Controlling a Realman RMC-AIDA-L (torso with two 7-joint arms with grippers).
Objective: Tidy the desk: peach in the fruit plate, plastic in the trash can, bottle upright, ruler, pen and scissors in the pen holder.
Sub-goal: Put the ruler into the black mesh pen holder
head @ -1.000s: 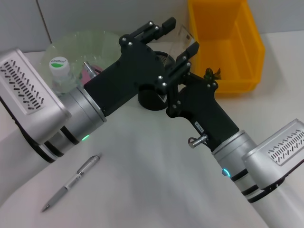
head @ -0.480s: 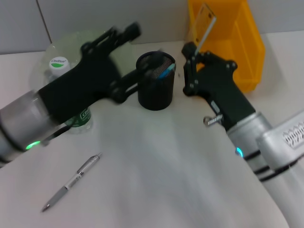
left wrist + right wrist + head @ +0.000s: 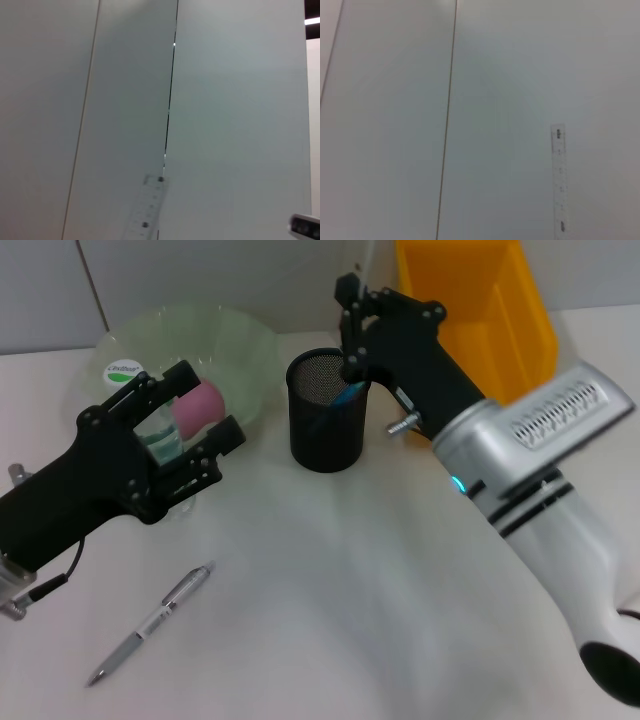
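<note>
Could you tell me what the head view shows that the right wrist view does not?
Only the head view shows the desk: the pen holder, the pen, the bottle upright by the peach in the plate, the yellow bin, the open left gripper and the right gripper over the holder. The right wrist view shows wall panels. Both show the clear ruler.

A: What's hidden by the pen holder (image 3: pixel 327 410)?
B: The left gripper (image 3: pixel 175 430) covers most of the bottle (image 3: pixel 135 400). The ruler (image 3: pixel 369 262) runs off the top edge above it.
</note>
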